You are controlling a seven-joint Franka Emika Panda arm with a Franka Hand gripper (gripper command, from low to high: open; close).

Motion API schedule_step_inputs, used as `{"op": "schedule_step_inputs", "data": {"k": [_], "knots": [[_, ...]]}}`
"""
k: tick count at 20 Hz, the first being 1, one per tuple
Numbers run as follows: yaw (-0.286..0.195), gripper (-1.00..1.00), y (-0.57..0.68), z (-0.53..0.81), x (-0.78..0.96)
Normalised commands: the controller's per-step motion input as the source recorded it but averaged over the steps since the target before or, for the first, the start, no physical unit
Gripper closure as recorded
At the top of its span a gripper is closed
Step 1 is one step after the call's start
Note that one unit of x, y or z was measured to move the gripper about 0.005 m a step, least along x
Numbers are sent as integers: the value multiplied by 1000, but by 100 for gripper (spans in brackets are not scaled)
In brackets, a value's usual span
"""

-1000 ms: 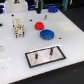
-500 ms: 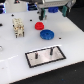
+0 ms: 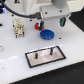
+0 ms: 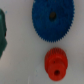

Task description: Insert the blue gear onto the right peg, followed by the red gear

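Blue gear (image 3: 46, 34), a flat round bright-blue plastic toothed disc with a central hole, lies on the white table (image 3: 15, 57) just in front of the robot's gripper (image 3: 50, 22). The gripper's fingers hang apart above the table, holding nothing. The small red plastic gear (image 4: 55, 62) with a raised hub shows just beside the blue one in the wrist view. Nearer the camera sits the grey black-bordered plate (image 3: 45, 55), its slim dark right peg (image 3: 51, 50) standing upright and bare.

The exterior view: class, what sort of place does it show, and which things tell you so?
Probably a robotics lab test bench, possibly simulated: a plain white table, a grey black-bordered plate with upright pegs, and a blue gear lying in front of the gripper.
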Motion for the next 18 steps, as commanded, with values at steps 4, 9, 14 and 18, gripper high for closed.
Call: {"op": "schedule_step_inputs", "data": {"k": [4,9,14,18], "knots": [[0,-100,21,-468,-194],[0,-100,-12,-378,-239],[0,100,-48,-226,-305],[0,100,1,-119,-274]]}}
